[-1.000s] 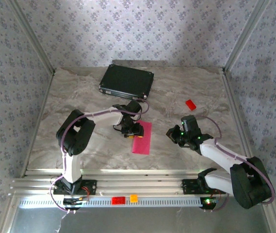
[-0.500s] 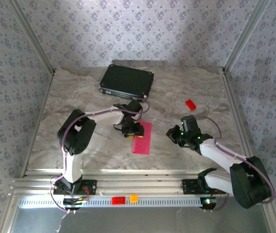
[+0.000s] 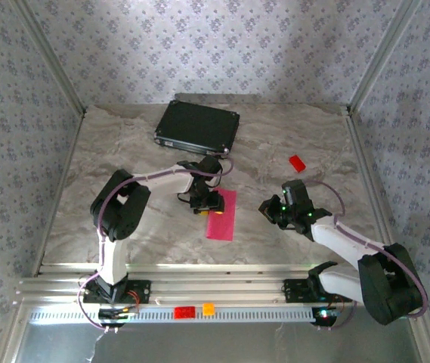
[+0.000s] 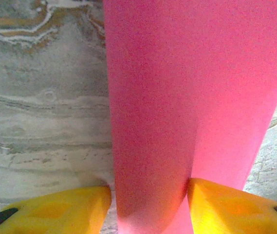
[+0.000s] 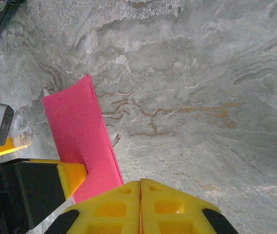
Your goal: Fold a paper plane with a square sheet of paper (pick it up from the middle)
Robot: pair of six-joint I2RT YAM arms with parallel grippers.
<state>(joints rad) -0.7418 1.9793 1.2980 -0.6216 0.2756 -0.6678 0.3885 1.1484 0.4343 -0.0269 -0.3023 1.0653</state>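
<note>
as it stays part open, the paper (image 4: 177, 97) sits inside the left tool (image 4: 149, 207).

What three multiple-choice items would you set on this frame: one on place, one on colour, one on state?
1. Where is the black case? A at the far end B by the near rail C right of the red block
2. Colour of the paper? A blue B white C pink
3. State of the right gripper? A wide open B shut, empty C shut on a block

A, it lies highest in the overhead view; C, the sheet reads magenta-pink; B, its yellow fingers meet with nothing between.
</note>
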